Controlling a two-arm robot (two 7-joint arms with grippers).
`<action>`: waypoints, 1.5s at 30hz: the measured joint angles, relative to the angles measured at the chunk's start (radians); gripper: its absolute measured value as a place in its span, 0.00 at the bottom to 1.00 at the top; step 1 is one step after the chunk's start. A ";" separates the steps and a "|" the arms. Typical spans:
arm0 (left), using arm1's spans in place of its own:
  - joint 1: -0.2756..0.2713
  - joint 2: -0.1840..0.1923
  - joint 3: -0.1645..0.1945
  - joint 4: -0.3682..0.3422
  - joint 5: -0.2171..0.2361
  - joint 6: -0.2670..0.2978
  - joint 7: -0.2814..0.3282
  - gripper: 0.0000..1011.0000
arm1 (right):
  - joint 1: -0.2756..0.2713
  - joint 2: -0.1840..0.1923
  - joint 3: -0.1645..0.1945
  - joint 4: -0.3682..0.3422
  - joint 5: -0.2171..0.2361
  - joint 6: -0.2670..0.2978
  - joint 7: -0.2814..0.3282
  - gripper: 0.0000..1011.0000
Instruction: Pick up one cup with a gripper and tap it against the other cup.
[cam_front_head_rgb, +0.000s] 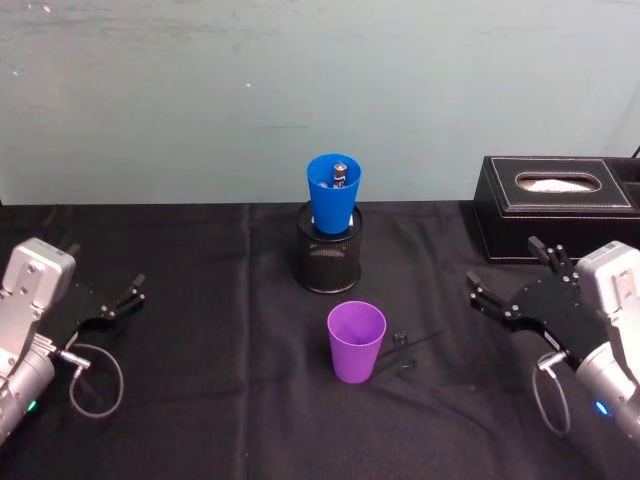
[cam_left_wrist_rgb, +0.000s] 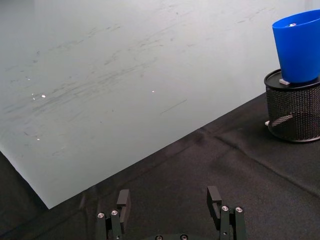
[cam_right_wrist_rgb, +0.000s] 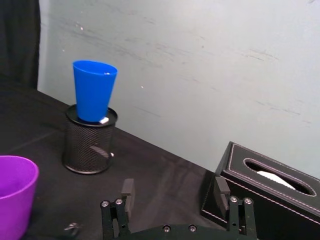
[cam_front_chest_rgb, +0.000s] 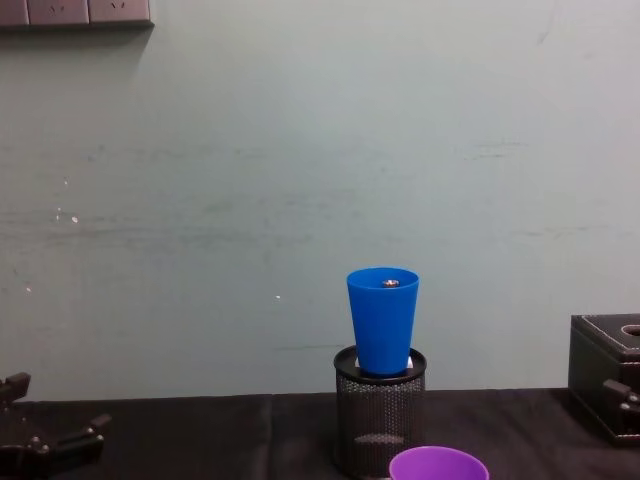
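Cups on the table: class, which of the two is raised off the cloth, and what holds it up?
The blue cup. It sits upright on top of the black mesh holder, whereas the purple cup stands directly on the black cloth, nearer the robot.

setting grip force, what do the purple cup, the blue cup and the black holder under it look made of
The smooth purple tapered cup looks like plastic: even colour, soft sheen. The bright blue tapered cup looks the same. The black cylindrical holder seems wire mesh, probably metal: fine see-through grid, solid rim.

Soft, even light; small glints speckle the pale wall (cam_left_wrist_rgb: 125, 75), and the black cloth (cam_front_head_rgb: 200, 400) reads dark.
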 joint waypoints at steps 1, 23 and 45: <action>0.000 0.000 0.000 0.000 0.000 0.000 0.000 0.99 | -0.005 0.000 0.003 -0.004 0.003 -0.001 0.003 0.99; 0.000 0.000 0.000 0.000 0.000 0.000 0.000 0.99 | -0.111 -0.037 -0.039 -0.030 0.125 -0.083 0.272 0.99; 0.000 0.000 0.000 0.000 0.000 0.000 0.000 0.99 | 0.035 -0.156 -0.073 0.126 0.083 -0.014 0.377 0.99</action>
